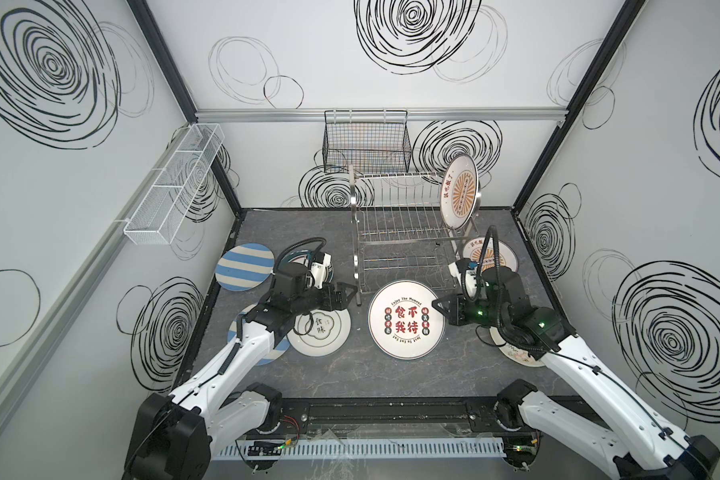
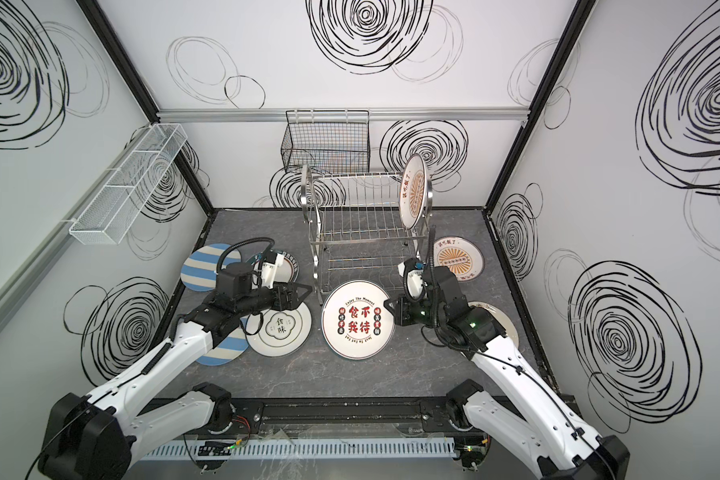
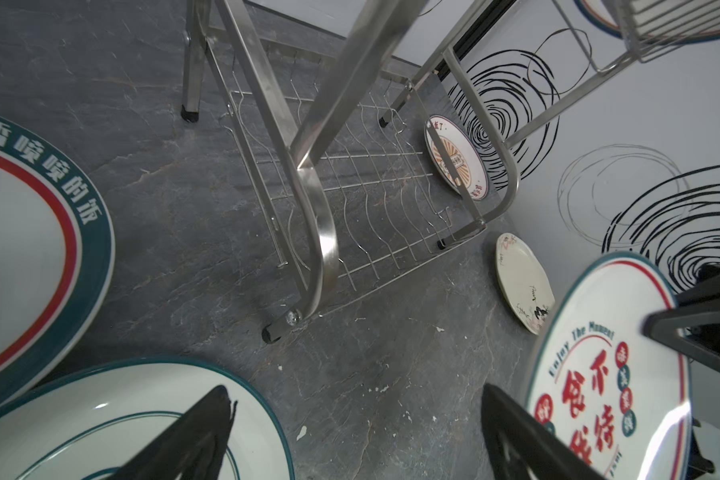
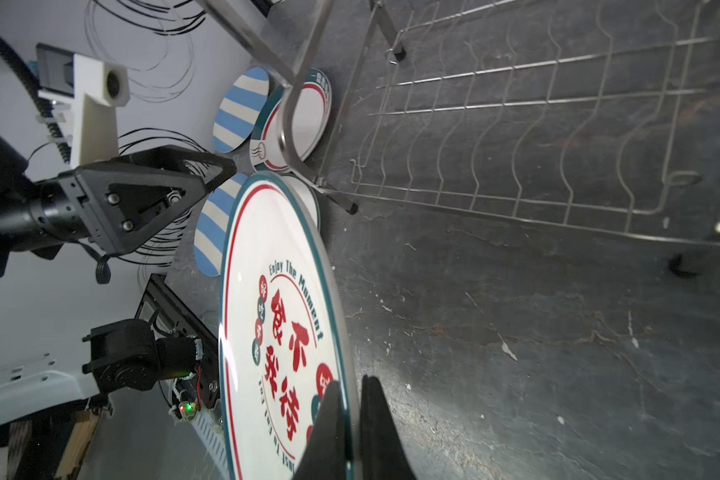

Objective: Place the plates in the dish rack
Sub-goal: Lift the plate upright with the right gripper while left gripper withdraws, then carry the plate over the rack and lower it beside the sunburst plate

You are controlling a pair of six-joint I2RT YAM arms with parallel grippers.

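Pinching the big red-lettered plate point(image 1: 406, 320) at its 3 o'clock rim, the right tool point(image 4: 352, 415) is clamped tight, and the plate looks tilted off the surface point(image 1: 329, 374). The dish rack point(image 1: 400, 232) waits at 12 o'clock, its length running 9 to 3. The right arm is nearer. The left tool point(image 1: 350, 296) hovers open at 9 o'clock.

striped plate point(image 2: 225, 353) half hidden, floral plate point(image 1: 518, 357) mostly

A large white plate point(image 1: 406, 320) reads "Enjoy The Moment" above red characters 食不我待; a smaller plate point(image 1: 329, 338) reads 食味.
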